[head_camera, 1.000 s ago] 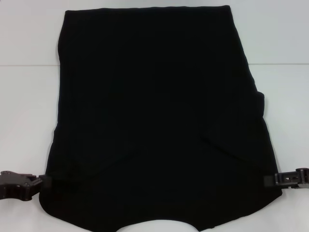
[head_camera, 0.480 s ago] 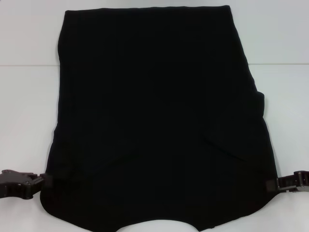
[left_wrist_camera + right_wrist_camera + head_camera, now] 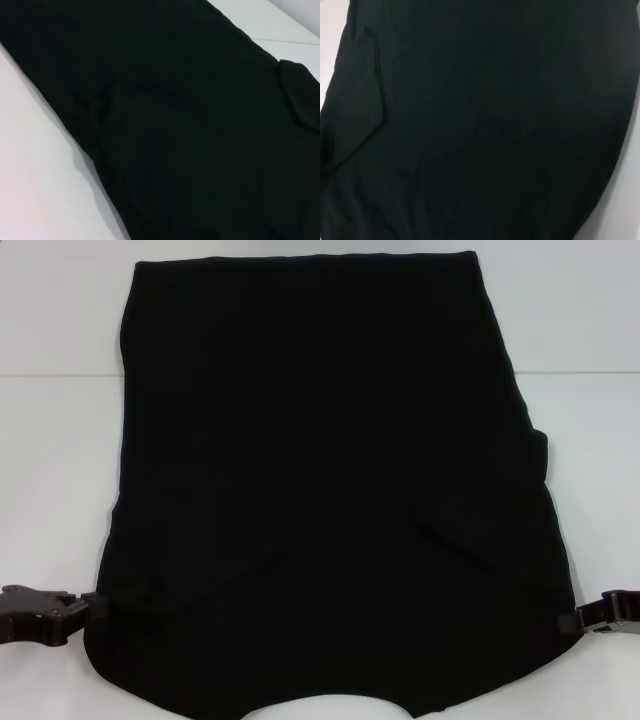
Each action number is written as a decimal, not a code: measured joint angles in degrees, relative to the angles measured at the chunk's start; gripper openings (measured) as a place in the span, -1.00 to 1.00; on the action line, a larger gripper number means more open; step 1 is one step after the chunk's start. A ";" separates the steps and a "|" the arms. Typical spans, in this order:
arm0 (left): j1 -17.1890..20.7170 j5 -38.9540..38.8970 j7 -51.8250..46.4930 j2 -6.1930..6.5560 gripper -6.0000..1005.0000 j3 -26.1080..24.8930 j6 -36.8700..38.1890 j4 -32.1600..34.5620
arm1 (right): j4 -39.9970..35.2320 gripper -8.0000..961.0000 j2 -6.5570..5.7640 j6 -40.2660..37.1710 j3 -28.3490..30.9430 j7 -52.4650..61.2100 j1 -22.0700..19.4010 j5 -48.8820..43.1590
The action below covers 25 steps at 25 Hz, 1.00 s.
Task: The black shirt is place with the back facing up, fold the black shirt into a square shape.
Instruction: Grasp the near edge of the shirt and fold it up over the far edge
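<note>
While the white table (image 3: 60, 440) takes up the whole scene, most of it is covered by the black shirt (image 3: 330, 490), which lies flat and long from the far edge to the near one, its sleeves already folded in so the sides run almost straight. A fold line crosses the near part of the cloth, and a small flap sticks out on the right side about halfway along. No lettering shows on the upper face.

The left gripper (image 3: 88, 612) sits low at the near left edge of the shirt, its tip touching or just under the hem side; the right gripper (image 3: 572, 622) sits at the near right edge in the same way. Whether either pair of jaws is apart or pinched on the cloth I cannot tell, since the tips merge with the dark fabric and the wrist views show only shirt and table.

The step in hand looks like taking hold of the two near corners to fold the near end toward the far end. The risk is an uneven grasp: if one side catches only the top layer, or misses the edge, the folded-in sleeve could slip out and the fold would come out crooked. Lifting one side sooner than the other would drag the shirt askew on the smooth table
</note>
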 joint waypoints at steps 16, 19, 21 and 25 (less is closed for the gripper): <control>1.58 -1.53 -2.38 1.27 -0.94 -11.59 14.93 -0.07 | -3.34 -0.84 -0.43 -7.90 11.53 -11.26 -7.59 0.01; 2.78 -1.41 -2.07 1.29 -0.94 -12.62 16.85 -0.08 | -3.82 -0.84 -0.41 -9.47 12.57 -14.12 -9.82 0.00; 3.77 -1.09 -2.00 1.19 -0.94 -12.70 17.76 0.05 | -3.90 -0.84 -0.54 -10.40 12.94 -15.83 -11.31 0.00; 5.43 -0.62 -1.52 0.95 -0.95 -12.64 20.86 0.30 | -4.29 -0.84 -0.69 -12.56 14.14 -18.90 -14.04 0.00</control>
